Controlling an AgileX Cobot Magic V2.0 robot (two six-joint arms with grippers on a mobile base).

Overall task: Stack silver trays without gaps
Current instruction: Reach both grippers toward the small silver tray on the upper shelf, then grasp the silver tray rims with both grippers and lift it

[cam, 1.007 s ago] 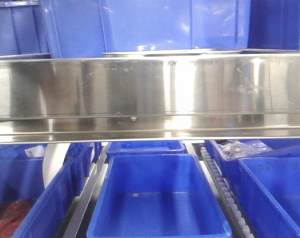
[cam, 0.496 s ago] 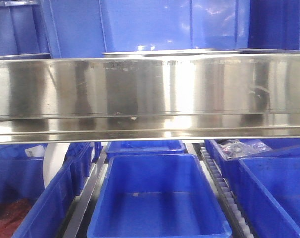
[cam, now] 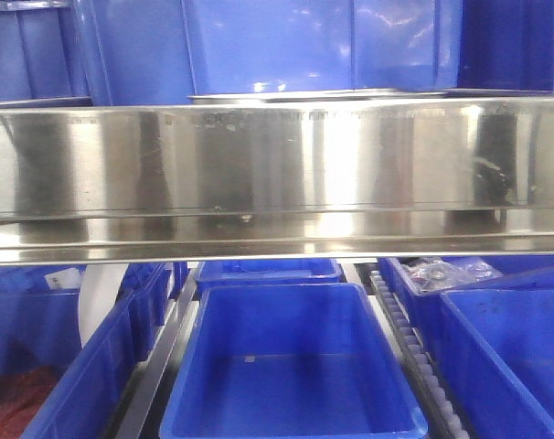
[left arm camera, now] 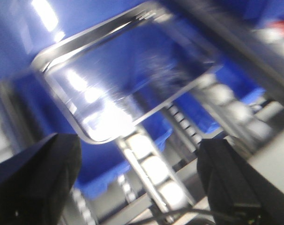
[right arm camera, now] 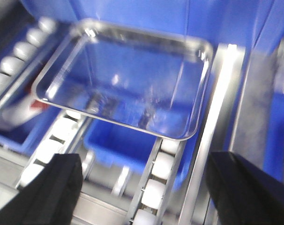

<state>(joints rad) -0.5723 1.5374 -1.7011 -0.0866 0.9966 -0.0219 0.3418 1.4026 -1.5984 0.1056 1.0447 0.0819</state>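
On the roller rails: a silver tray is lying flat above a blue bin, with nothing touching it.
Left gripper: is hovering with its fingers spread, holding nothing.
Right gripper: is hovering likewise, spread wide and empty.
Progress: no stack is showing; lifting and nesting are apparently remaining.

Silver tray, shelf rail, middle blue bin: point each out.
silver tray [right arm camera: 128, 75]: right wrist view, floor.
shelf rail [cam: 277, 165]: front view, front face.
middle blue bin [cam: 291, 384]: front view, bare floor.
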